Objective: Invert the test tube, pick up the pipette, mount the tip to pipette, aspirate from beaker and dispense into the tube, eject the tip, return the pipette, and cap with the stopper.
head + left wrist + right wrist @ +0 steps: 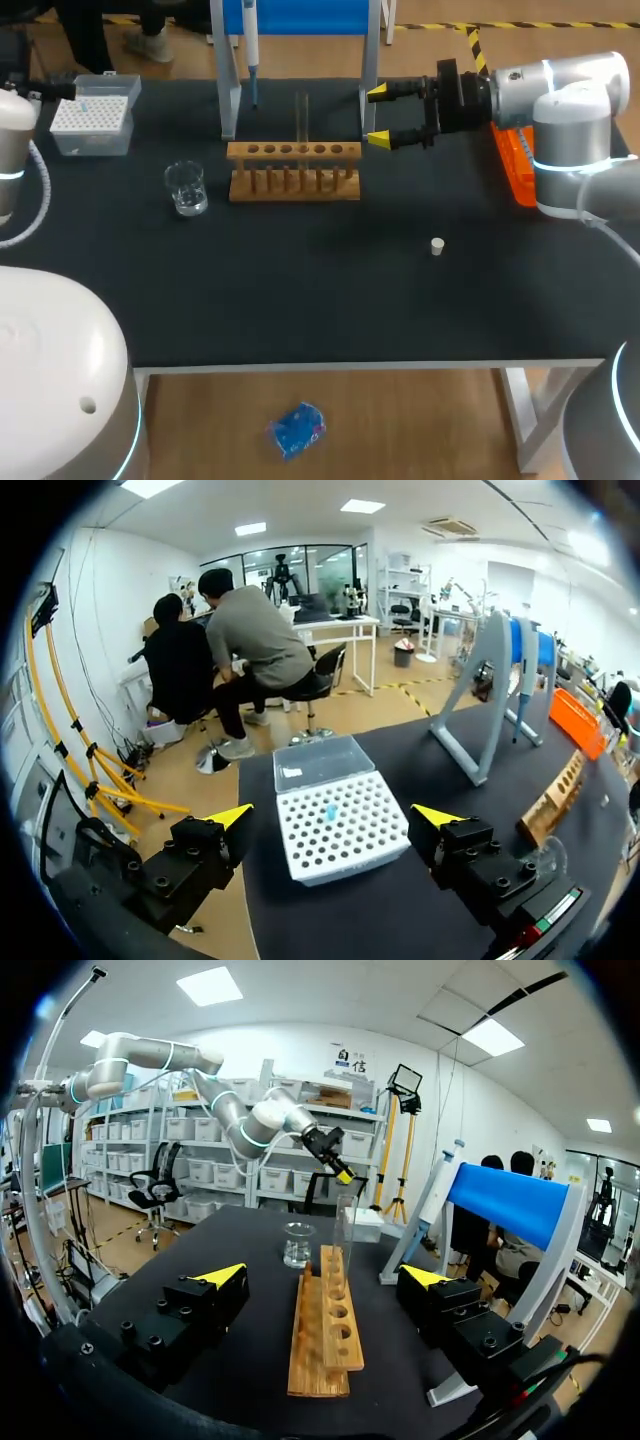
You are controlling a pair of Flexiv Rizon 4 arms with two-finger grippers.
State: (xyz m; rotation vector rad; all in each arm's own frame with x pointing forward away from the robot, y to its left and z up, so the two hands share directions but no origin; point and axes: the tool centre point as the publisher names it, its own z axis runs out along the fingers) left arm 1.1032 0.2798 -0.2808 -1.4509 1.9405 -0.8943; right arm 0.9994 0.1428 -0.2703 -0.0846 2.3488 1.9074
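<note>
Head view: our right gripper [378,115] stands spread wide beside the wooden rack [294,153], near the table's [400,300] far edge; left gripper [333,815] is open too, by the tip box.

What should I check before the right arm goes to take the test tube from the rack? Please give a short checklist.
1. Right jaws open: ok, the yellow tips stand apart with nothing between them.
2. Test tube upright in the wooden rack: ok.
3. Right jaws around the tube: not ok, they are off the rack's right end, with the tube ahead of them.
4. Which end of the tube is open: cannot tell.
5. Left jaws away from the rack: ok, open, with the tip box ahead.
6. Stopper out of the path: ok, it lies on the table apart from the rack.
</note>
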